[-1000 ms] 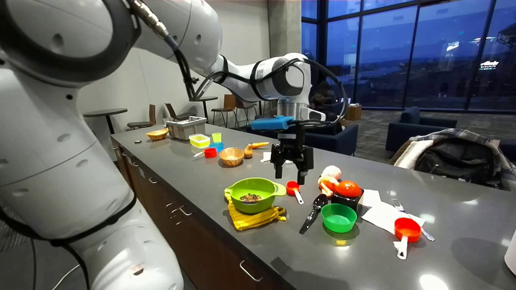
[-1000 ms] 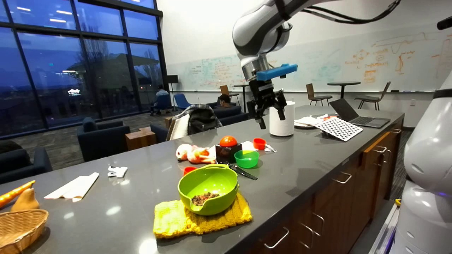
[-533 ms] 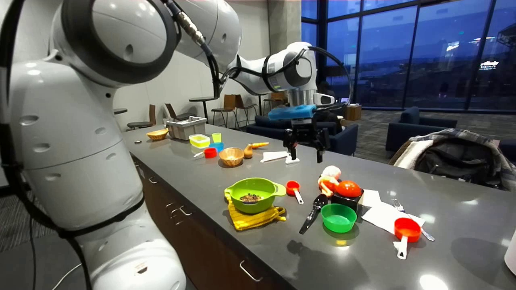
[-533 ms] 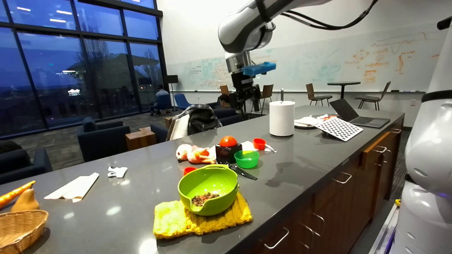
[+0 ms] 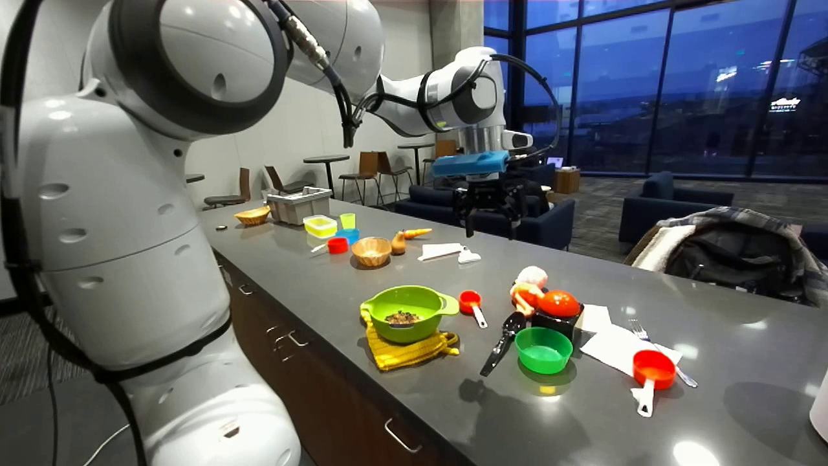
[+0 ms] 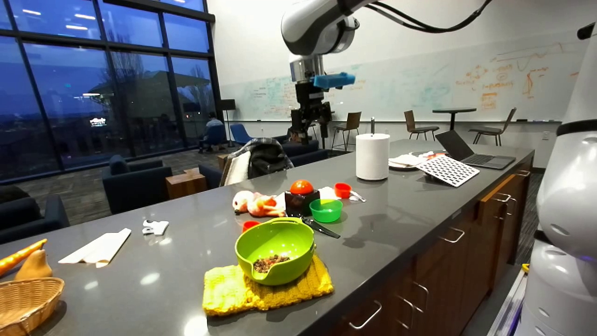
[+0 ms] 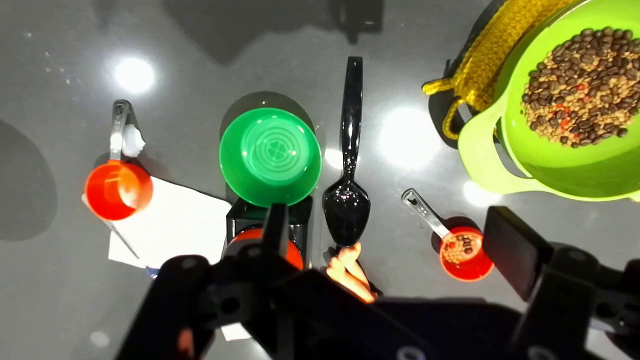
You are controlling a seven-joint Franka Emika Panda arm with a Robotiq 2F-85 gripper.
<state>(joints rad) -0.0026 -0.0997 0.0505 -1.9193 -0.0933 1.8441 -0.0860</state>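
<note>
- Spoon (image 7: 350, 145), black, lies flat on the surface (image 6: 177, 270), just beside the green dish (image 7: 270, 157) and between it and the loaded scoop (image 7: 470, 271).
- End effector (image 5: 491, 230): 2 fingers (image 7: 517, 254) well apart, nothing held between them; in both exterior views it hangs above the surface, touching nothing.
- In the wrist view the spoon's wide end shows between the fingers, well below; the toy's (image 6: 261, 205) legs lie at it, touching or not I cannot tell.
- Black box (image 6: 296, 204) with a red dome (image 6: 301, 187) stands just beside the dish.
- Done, as I judge it: mix (image 7: 582, 95) is in the bowl (image 6: 280, 239), which rests on a yellow cloth (image 6: 228, 289), and some is in the loaded scoop.
- Not done, as I judge it: nothing is gripped or raised, the spoon lies loose, and the dish and the bare scoop (image 7: 118, 190) look empty.
</note>
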